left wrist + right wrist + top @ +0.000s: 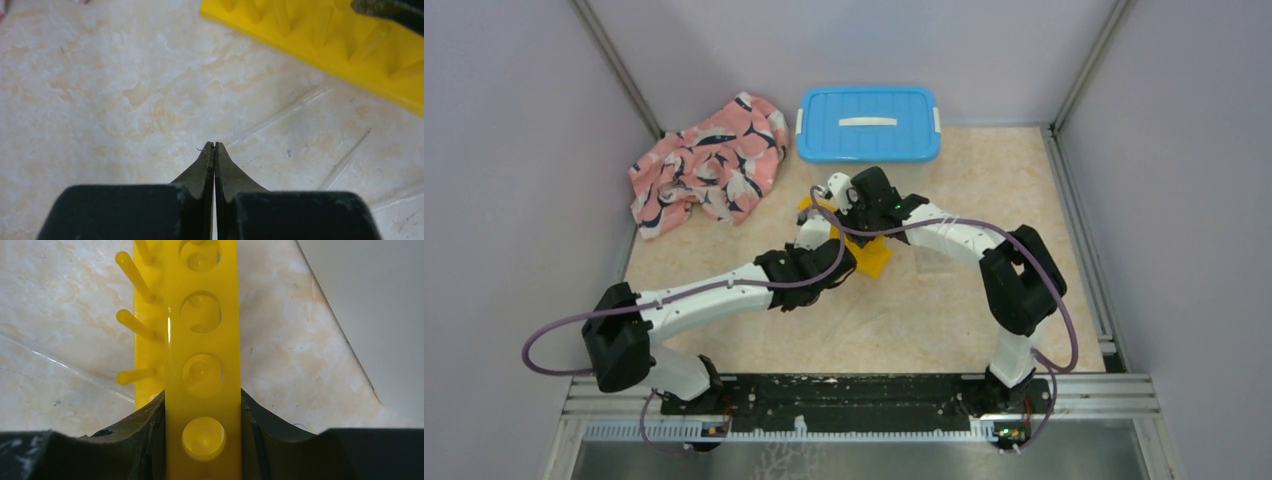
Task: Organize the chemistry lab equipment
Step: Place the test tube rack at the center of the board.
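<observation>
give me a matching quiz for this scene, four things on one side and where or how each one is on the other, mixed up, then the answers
Things:
1. left gripper
2. right gripper
3. patterned cloth
4. plastic bin

Place or state:
a. blue lid on, back centre
b. clamped on the yellow rack
c. shut, holding nothing
d. crumpled at the back left

Pairs: 1-c, 2-b, 3-d, 4-a

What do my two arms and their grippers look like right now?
The left arm and right arm have white links, black joint housings and a looping purple cable each. Their fingers are matte black, tapering to thin tips.
</observation>
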{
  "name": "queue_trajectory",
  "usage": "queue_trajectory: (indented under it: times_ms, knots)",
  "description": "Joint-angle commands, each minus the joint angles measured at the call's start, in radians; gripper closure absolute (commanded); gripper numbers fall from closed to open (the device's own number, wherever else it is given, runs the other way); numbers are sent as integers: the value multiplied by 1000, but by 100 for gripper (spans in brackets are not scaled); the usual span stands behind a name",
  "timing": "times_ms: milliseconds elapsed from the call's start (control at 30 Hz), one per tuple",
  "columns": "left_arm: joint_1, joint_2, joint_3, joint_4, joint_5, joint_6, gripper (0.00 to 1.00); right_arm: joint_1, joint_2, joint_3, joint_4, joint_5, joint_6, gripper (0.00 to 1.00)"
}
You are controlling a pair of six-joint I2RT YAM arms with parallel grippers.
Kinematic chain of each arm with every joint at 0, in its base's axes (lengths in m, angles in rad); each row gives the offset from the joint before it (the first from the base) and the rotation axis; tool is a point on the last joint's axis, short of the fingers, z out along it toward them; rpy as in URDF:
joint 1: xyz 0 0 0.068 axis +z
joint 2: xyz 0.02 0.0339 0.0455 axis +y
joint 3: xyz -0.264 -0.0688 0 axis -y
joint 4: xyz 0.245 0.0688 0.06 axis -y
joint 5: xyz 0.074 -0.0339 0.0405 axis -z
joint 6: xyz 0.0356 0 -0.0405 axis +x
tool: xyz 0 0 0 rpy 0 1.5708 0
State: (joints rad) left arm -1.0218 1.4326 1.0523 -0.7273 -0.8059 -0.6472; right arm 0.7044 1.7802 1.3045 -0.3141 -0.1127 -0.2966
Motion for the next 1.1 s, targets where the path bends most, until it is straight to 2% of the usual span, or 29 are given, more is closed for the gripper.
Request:
queue_trajectory:
  times_ms: [0,133,467,567,767,933,1067]
  knots:
    - [-51,4,-64,70,72,-34,96,7,8,13,130,40,-36,100]
    - [-87,22,-101,109,99,-51,93,4,18,-8,162,70,-43,100]
    - [-141,144,-95,147,75,-68,73,-3,30,-60,219,109,-53,100]
    - [-141,167,-112,184,55,-40,61,-7,36,-66,225,110,-50,100]
    - [-141,141,-173,372,79,102,41,-17,43,-76,234,110,-40,99]
    - [-136,127,-201,468,86,203,35,-20,47,-76,234,110,-36,94]
    - [-120,143,-199,506,104,257,35,-23,51,-76,230,110,-35,82]
